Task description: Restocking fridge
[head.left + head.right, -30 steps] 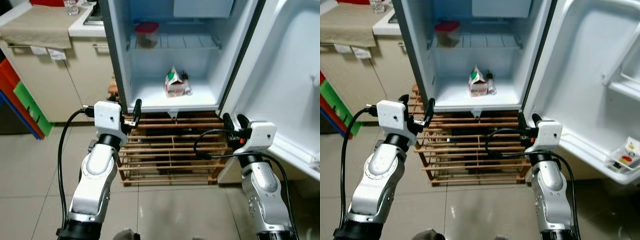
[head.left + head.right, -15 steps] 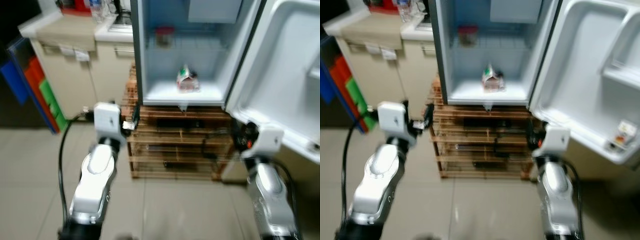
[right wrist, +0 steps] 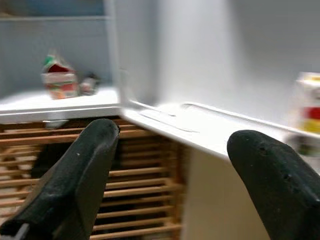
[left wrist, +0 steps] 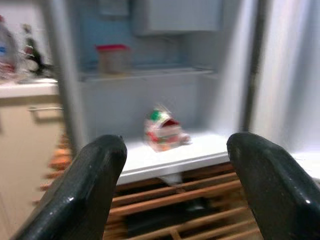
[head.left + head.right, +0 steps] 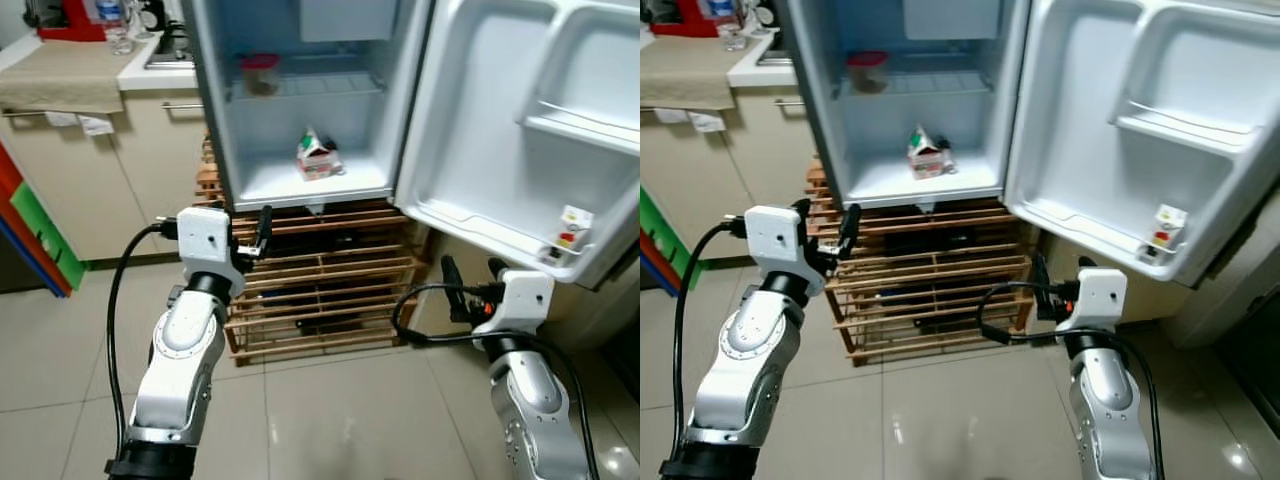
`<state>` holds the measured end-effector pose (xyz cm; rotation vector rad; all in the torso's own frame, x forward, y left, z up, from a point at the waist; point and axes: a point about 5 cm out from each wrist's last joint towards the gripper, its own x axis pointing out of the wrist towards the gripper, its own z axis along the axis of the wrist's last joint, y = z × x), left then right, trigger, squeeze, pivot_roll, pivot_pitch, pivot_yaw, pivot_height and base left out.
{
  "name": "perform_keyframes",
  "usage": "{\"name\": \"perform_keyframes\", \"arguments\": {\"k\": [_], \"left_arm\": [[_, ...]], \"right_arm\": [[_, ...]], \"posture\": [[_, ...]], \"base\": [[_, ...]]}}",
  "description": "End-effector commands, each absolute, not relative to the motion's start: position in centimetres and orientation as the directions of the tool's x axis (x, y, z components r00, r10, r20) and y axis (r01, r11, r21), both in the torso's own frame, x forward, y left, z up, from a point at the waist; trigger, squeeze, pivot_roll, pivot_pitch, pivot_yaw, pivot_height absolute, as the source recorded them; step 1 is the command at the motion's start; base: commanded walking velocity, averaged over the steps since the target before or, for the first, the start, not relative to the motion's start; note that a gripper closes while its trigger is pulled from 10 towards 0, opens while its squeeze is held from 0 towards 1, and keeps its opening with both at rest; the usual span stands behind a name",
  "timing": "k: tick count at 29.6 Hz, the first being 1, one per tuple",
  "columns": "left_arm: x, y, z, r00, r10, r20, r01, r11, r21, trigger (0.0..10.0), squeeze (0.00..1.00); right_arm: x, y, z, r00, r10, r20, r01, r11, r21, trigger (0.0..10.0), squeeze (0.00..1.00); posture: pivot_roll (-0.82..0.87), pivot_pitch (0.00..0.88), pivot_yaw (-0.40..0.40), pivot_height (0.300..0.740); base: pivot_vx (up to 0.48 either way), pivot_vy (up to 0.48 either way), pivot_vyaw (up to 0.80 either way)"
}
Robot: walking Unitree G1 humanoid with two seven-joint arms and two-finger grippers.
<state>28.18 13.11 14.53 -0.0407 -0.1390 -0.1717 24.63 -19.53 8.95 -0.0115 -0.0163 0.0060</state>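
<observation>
The left gripper is raised in front of the crate, its fingers spread wide and holding nothing. Between them, in the left wrist view, the carton sits on the fridge floor. The right gripper hangs lower, below the outer edge of the open door, its fingers likewise wide apart and empty.

The fridge stands open on top of the wooden slatted crate. The carton, white with a green and red top, stands near the middle of the bottom compartment, with a small dark item just beside it that is too small to make out. On the wire shelf above, toward the left, stands a clear tub with a red lid.

The door swings out to the right. Its lower bin holds a small white box with red and yellow marks, near the door's outer edge.

Left of the fridge is a worktop over beige cabinets, with a cloth draped over its front edge and bottles at the back. The floor is pale glossy tile.
</observation>
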Motion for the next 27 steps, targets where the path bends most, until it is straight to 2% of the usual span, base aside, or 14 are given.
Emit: {"name": "perform_keyframes", "arguments": {"k": [1, 5, 8, 9, 10, 16, 17, 18, 19, 22, 23, 24, 25, 27], "left_arm": [[28.1, 13.7, 14.6, 0.976, -0.155, 0.151, 0.161, 0.987, -0.028, 10.0, 0.0], [28.2, 13.7, 14.7, 0.976, -0.147, 0.162, 0.154, 0.987, -0.033, 10.0, 0.0], [28.1, 13.7, 14.9, 0.975, -0.142, 0.174, 0.151, 0.988, -0.038, 10.0, 0.0], [28.1, 13.7, 15.0, 0.974, -0.141, 0.175, 0.15, 0.988, -0.039, 10.0, 0.0], [28.1, 13.7, 14.9, 0.974, -0.142, 0.176, 0.151, 0.988, -0.039, 10.0, 0.0], [28.2, 13.6, 14.8, 0.974, -0.145, 0.173, 0.155, 0.987, -0.048, 10.0, 0.0], [28.4, 13.6, 14.6, 0.977, -0.137, 0.167, 0.149, 0.987, -0.062, 10.0, 0.0], [28.4, 13.6, 14.6, 0.977, -0.137, 0.167, 0.149, 0.987, -0.062, 10.0, 0.0], [28.7, 13.8, 14.4, 0.982, -0.113, 0.153, 0.126, 0.989, -0.08, 10.0, 0.0], [29.4, 14.2, 13.6, 0.99, -0.095, 0.107, 0.102, 0.993, -0.062, 10.0, 0.0], [29.9, 14.6, 12.4, 0.996, -0.075, 0.042, 0.077, 0.996, -0.045, 10.0, 0.0], [29.9, 14.6, 12.4, 0.996, -0.075, 0.042, 0.077, 0.996, -0.045, 10.0, 0.0], [30.3, 15.1, 11.0, 0.998, -0.059, -0.032, 0.059, 0.998, -0.028, 10.0, 0.0], [30.5, 15.5, 10.3, 0.997, -0.044, -0.062, 0.043, 0.999, -0.018, 10.0, 0.0]], "right_arm": [[24.8, -19.2, 10.0, 0.998, 0.027, 0.062, -0.026, 1.0, -0.014, 10.0, 1.0], [24.7, -18.9, 10.2, 0.996, 0.058, 0.064, -0.057, 0.998, -0.028, 10.0, 1.0], [24.1, -18.6, 10.2, 0.99, 0.129, 0.056, -0.123, 0.988, -0.091, 10.0, 1.0], [23.8, -18.9, 9.9, 0.99, 0.131, 0.041, -0.127, 0.987, -0.099, 10.0, 0.85], [23.4, -19.1, 9.5, 0.99, 0.137, 0.022, -0.134, 0.986, -0.1, 10.0, 0.0], [22.3, -19.9, 7.9, 0.984, 0.168, -0.062, -0.175, 0.976, -0.133, 10.0, 0.0], [21.8, -20.2, 6.5, 0.973, 0.185, -0.139, -0.204, 0.97, -0.133, 10.0, 0.0], [21.8, -20.2, 6.5, 0.973, 0.185, -0.139, -0.204, 0.97, -0.133, 10.0, 0.0], [21.1, -20.9, 4.6, 0.949, 0.19, -0.25, -0.238, 0.955, -0.175, 10.0, 0.0], [20.8, -23.2, 2.4, 0.916, 0.067, -0.395, -0.175, 0.954, -0.245, 10.0, 0.0], [21.4, -24.8, 2.3, 0.913, -0.051, -0.404, -0.077, 0.952, -0.295, 10.0, 0.0], [21.4, -24.8, 2.3, 0.913, -0.051, -0.404, -0.077, 0.952, -0.295, 10.0, 0.0], [22.4, -26.3, 3.0, 0.921, -0.156, -0.358, 0.033, 0.944, -0.327, 10.0, 0.0], [23.0, -26.8, 3.6, 0.925, -0.195, -0.326, 0.075, 0.935, -0.346, 10.0, 0.0]], "posture": [[-0.12, 0.0, 0.025, 0.74], [-0.12, 0.0, 0.021, 0.74], [-0.13, 0.0, 0.014, 0.74], [-0.13, 0.0, 0.014, 0.74], [-0.13, 0.0, 0.011, 0.74], [-0.13, 0.0, 0.012, 0.74], [-0.14, 0.0, 0.012, 0.74], [-0.14, 0.0, 0.012, 0.74], [-0.14, 0.0, 0.012, 0.74], [-0.14, 0.0, 0.014, 0.74], [-0.14, 0.0, 0.017, 0.74], [-0.14, 0.0, 0.017, 0.74], [-0.14, 0.0, 0.019, 0.74], [-0.14, 0.0, 0.022, 0.74]], "base": [[0.0, -0.431, 0.0], [0.0, -0.429, 0.0], [0.0, -0.43, 0.0], [0.0, -0.428, 0.0], [0.0, -0.428, 0.0], [0.0, -0.428, 0.0], [0.315, -0.36, 0.0], [0.315, -0.36, 0.0], [0.0, 0.0, 0.0], [0.0, 0.0, 0.0], [0.0, 0.0, 0.0], [0.0, 0.0, 0.0], [0.0, 0.0, 0.0], [0.0, 0.0, 0.0]]}}
